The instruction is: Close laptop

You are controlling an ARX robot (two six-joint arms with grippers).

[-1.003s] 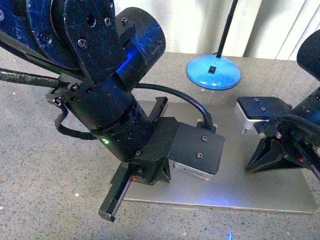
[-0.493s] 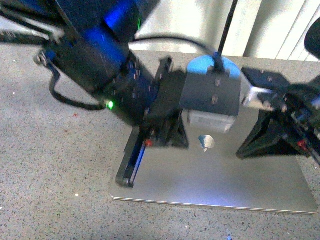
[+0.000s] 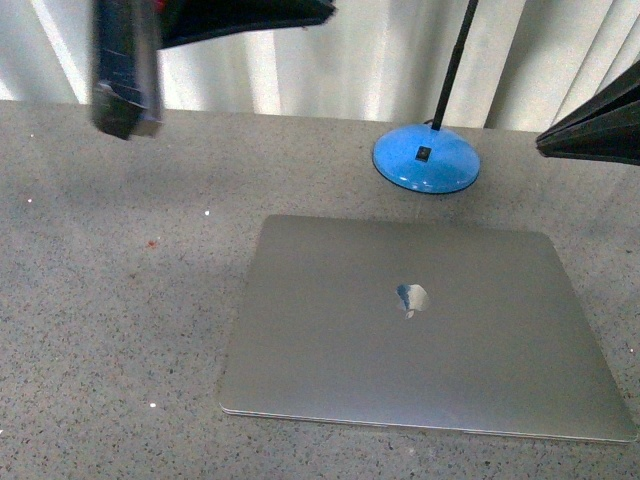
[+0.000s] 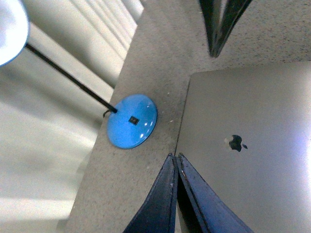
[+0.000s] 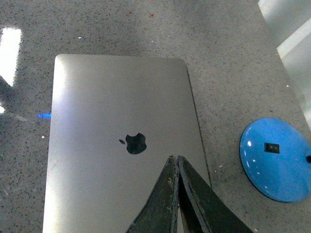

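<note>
grey counter (image 3: 100, 330) | 1 laptop (image 3: 420, 330), shut | 1 lamp (image 3: 427, 160) | left gripper (image 4: 175, 157), right gripper (image 5: 175, 158): pressed together

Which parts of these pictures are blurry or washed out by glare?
Front view: the left hand at top left is smeared; the laptop is sharp. Left wrist view: glare brightens one edge of the laptop, and the background behind the lamp base is overexposed. Right wrist view: a white reflection glares off the table.
</note>
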